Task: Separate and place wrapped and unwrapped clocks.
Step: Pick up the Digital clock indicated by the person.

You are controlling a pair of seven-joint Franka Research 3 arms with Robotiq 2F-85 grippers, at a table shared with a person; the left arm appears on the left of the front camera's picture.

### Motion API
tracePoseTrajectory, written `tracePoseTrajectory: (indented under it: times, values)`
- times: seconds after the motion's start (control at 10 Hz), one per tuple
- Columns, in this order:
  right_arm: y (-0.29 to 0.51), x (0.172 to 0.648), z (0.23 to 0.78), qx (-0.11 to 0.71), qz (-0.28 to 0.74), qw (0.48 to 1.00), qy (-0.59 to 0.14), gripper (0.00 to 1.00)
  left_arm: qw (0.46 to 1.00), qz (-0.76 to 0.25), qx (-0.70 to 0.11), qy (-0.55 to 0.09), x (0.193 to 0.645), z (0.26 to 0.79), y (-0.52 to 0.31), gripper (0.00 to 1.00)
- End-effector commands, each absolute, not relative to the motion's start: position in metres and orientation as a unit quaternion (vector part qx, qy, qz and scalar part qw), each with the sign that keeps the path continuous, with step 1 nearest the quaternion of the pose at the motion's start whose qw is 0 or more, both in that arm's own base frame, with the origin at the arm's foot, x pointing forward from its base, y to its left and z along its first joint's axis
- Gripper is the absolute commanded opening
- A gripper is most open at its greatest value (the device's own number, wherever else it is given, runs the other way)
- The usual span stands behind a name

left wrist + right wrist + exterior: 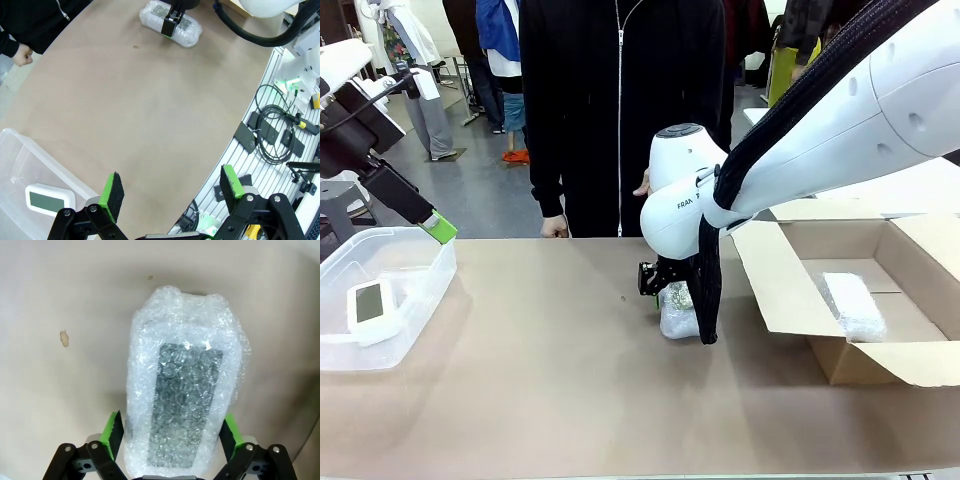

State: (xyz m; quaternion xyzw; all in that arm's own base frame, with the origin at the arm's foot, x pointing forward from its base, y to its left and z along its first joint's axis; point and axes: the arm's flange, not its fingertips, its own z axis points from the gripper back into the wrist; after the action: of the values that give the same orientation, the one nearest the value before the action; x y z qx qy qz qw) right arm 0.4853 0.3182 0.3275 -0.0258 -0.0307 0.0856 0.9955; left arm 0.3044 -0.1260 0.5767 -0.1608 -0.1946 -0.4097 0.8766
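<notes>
- Wrapped clock (182, 400) flat on counter (60, 405), lodged between right fingers (113, 432); pads touching both long sides, gripping.
- Left fingers (113, 192) wide apart, empty.

A wrapped clock (678, 312) is laid on the surface (570, 380) near its middle, with the right end effector (672, 300) set down over it, one finger at each long side. To the right of it, an open box (880, 355) is placed on the surface, and a second wrapped clock (852, 303) is laid inside it. At the left edge of the surface a bin (415, 300) is placed, and the unwrapped clock (368, 302) is laid in it. The left end effector (440, 228) is held above the bin's far rim. A person (620, 110) is stood behind the surface, at its far side.
</notes>
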Motion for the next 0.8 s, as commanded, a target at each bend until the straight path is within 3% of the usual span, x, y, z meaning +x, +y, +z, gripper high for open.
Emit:
tracePoseTrajectory:
  times: [0.0, 0.3, 0.5, 0.7]
  values:
    - [0.326, 0.484, 0.312, -0.027, 0.068, 0.996, -0.044, 0.82, 0.877, -0.408, -0.163, -0.195, 0.304, 0.577, -0.125, 1.0]
    - [0.325, 0.483, 0.313, -0.024, 0.07, 0.996, -0.056, 0.56, 0.877, -0.408, -0.163, -0.195, 0.304, 0.577, -0.125, 1.0]
    - [0.326, 0.484, 0.316, -0.016, 0.071, 0.996, -0.05, 0.56, 0.877, -0.408, -0.163, -0.195, 0.304, 0.577, -0.125, 1.0]
    - [0.32, 0.475, 0.353, -0.004, 0.076, 0.997, -0.03, 0.56, 0.877, -0.408, -0.163, -0.195, 0.304, 0.577, -0.125, 1.0]
